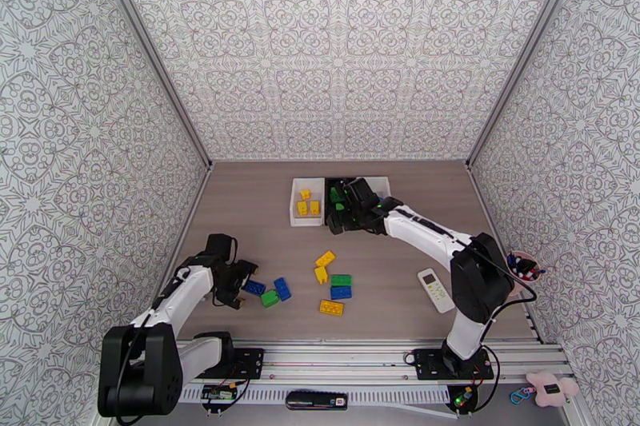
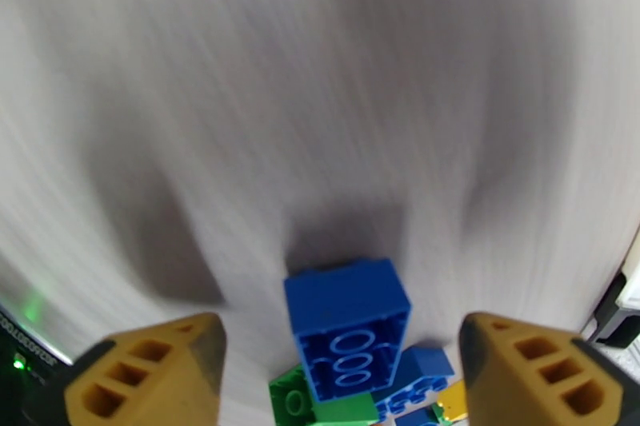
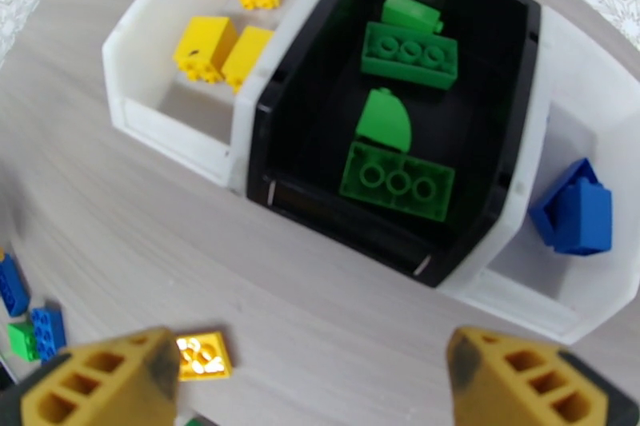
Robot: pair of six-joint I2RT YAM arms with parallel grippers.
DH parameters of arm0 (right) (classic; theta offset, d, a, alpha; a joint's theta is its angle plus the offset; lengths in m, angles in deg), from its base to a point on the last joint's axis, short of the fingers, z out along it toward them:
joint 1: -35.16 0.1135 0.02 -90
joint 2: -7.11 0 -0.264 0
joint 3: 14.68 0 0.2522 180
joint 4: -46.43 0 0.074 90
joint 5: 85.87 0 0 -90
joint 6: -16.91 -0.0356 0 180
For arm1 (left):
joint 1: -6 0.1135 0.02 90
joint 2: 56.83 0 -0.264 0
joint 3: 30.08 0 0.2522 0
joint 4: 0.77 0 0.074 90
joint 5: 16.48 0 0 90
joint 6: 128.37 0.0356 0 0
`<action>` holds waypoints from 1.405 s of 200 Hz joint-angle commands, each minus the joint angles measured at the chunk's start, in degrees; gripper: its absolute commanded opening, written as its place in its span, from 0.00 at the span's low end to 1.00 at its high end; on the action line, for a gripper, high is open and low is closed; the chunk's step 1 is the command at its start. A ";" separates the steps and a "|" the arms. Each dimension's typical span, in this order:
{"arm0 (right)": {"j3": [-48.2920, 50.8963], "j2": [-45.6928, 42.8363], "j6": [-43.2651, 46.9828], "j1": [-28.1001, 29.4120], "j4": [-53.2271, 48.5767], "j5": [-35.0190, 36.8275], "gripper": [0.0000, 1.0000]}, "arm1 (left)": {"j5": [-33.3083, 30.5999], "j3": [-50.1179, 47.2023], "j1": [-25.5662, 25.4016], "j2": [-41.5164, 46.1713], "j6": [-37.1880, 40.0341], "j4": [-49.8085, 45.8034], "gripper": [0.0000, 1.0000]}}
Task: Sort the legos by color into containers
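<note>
L gripper [image 1: 246,284] sits low at the near-left of the table [image 1: 240,212], jaws apart w/ a blue brick [image 2: 348,316] between the fingers. The wrist view shows a gap on both sides, so nothing is gripped. Just beside it lie a small green brick [image 1: 270,298] and a second blue brick [image 1: 282,288]. R gripper [image 3: 312,356] is up by the bins at far centre, jaws wide, nothing between them. The three bins stand touching in a row. The left white bin [image 3: 144,120] has three yellow pieces [image 3: 204,48], the black bin [image 3: 268,92] in the middle has four green pieces [image 3: 398,180], and the right white bin [image 3: 560,44] has two blue pieces [image 3: 576,212]. Loose mid-table are three yellow bricks [image 1: 325,259], plus a green brick [image 1: 342,280] touching a blue one. A white remote [image 1: 436,290] lies near the R arm's base, well apart from the bricks.
</note>
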 commanded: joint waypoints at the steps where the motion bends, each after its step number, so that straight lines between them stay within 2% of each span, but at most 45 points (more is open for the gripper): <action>1: 0.93 -2.20 -1.22 0.36 0.58 1.07 0.91 | 2.85 -0.81 0.15 -1.52 0.14 2.30 0.72; 97: 1.94 -3.88 -1.64 0.37 0.53 1.85 0.91 | 4.11 -0.74 0.03 -5.05 0.14 3.47 0.41; 141: 4.11 -6.75 -3.18 0.36 2.21 2.89 0.91 | 2.71 2.25 -1.58 -1.97 0.27 1.19 0.33; 169: 6.47 -9.12 -5.82 0.21 4.49 3.65 0.91 | -0.77 7.51 -5.86 -1.16 1.46 1.86 0.33; 194: 8.83 -11.76 -8.85 -0.33 6.84 3.85 0.91 | -0.19 13.06 -10.78 -3.90 3.79 6.61 0.33; 239: 13.03 -16.78 -12.03 -2.15 8.00 5.89 0.90 | 0.56 26.62 -19.94 -14.83 8.91 11.98 0.32; 247: 13.98 -17.89 -12.45 -2.48 8.01 6.48 0.90 | 2.55 28.93 -21.33 -17.24 9.36 13.18 0.32; 281: 18.06 -22.99 -13.95 -4.15 7.36 8.75 0.91 | 3.34 38.75 -26.38 -26.48 9.85 16.94 0.32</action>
